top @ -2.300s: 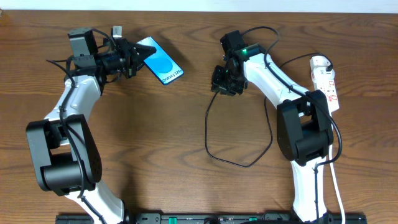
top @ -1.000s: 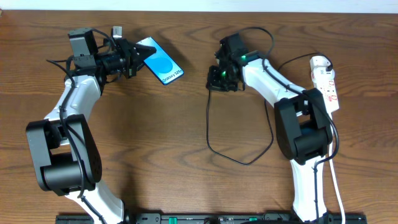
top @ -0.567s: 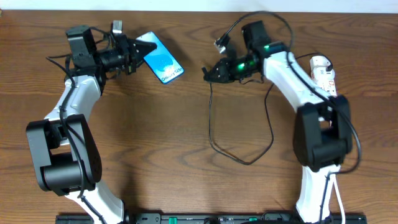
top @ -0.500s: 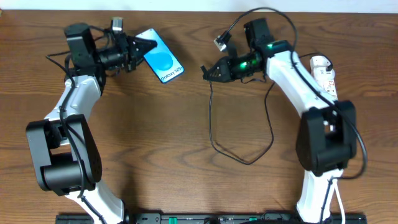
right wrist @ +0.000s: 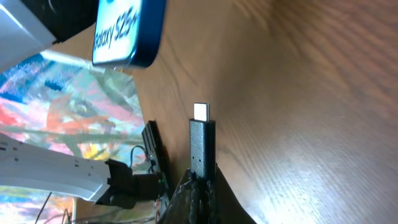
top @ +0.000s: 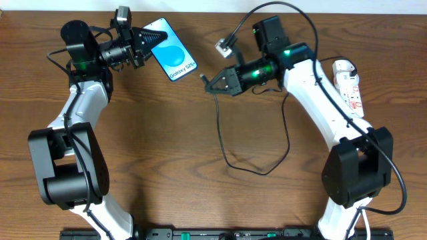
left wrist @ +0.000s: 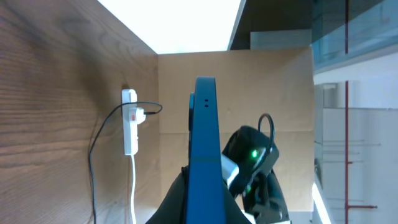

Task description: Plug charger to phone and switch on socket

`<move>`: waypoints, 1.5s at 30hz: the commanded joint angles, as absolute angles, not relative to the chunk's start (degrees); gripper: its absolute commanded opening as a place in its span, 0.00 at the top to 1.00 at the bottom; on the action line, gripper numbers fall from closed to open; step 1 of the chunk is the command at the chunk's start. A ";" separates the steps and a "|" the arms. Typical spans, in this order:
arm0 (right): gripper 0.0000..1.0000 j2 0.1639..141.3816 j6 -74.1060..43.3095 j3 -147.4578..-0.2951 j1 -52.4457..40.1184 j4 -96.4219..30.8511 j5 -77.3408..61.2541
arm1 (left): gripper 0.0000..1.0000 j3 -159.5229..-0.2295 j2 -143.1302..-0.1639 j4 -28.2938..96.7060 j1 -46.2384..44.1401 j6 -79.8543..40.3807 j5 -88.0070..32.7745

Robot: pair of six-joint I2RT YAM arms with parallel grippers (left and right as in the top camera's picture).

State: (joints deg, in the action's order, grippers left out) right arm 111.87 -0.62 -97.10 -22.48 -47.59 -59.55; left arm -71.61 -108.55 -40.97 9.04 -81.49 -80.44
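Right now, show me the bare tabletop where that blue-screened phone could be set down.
Widest free patch: the brown wooden table between the left arm and the thin black charger cable, below the held blue-screen smartphone. Crowded: the right side, where the cable's loop, the right arm and the white power strip sit close.

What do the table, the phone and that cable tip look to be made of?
Table: wood or wood veneer, brown with visible grain, slightly glossy. Phone: glossy glass-like front, blue edge that may be metal or plastic. Cable tip: bare shiny metal on a matte black, probably plastic, plug body.
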 commanded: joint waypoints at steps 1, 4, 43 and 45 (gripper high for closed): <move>0.99 109.34 -0.36 -97.01 -24.08 -47.62 -59.86 | 0.92 -72.16 -107.48 -41.65 9.98 -84.36 -79.42; 0.99 108.51 -0.36 -97.01 -24.49 -47.53 -59.61 | 0.93 -72.16 -107.48 -41.67 10.52 -84.33 -79.46; 0.99 104.25 -7.92 -97.01 -29.34 -44.45 -46.41 | 0.93 -72.16 -107.48 -41.65 8.19 -82.94 -84.07; 0.99 104.25 -8.14 -97.01 -29.34 -44.49 -46.39 | 0.93 -72.16 -107.48 -41.63 7.73 -82.52 -83.79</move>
State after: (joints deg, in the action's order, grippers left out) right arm 104.88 -7.25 -97.03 -28.64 -44.75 -46.44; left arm -71.61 -108.55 -40.99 8.78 -83.74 -82.56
